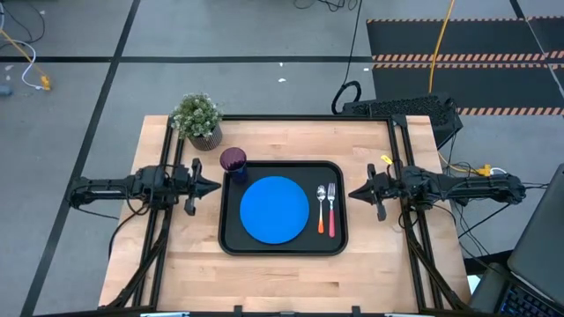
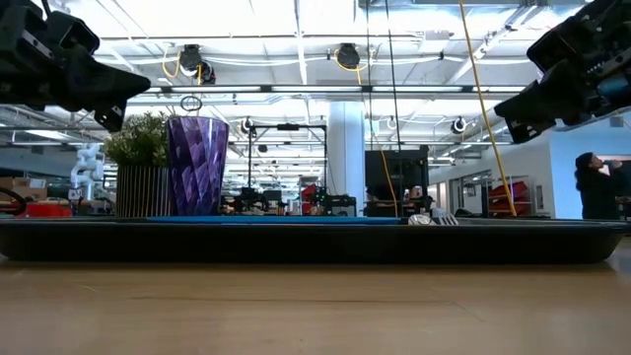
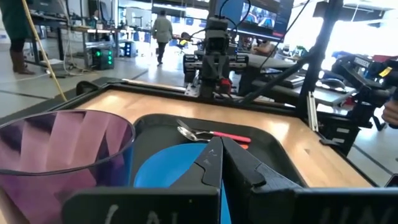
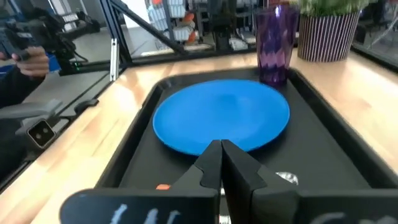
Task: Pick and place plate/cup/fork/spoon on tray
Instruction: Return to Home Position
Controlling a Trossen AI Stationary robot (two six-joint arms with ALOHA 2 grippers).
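One potted plant (image 1: pixel 197 119) just beyond tray (image 1: pixel 227 220), near cup (image 1: pixel 233 160).

An upright dark purple plastic tumbler (image 1: pixel 233 160) fills the far left corner of the large black rectangular tray (image 1: pixel 227 224). A potted green plant (image 1: pixel 197 117) stands just outside that corner. Bare wooden tabletop (image 1: pixel 282 277) runs along the tray's opposite long side and past both short sides, where the left tool (image 1: pixel 211 186) and right tool (image 1: pixel 354 193) hang raised.

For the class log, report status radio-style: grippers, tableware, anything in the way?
Left gripper, right gripper shut, empty, flanking tray. Plate, cup, fork, spoon all on tray. Potted plant off tray, behind cup.
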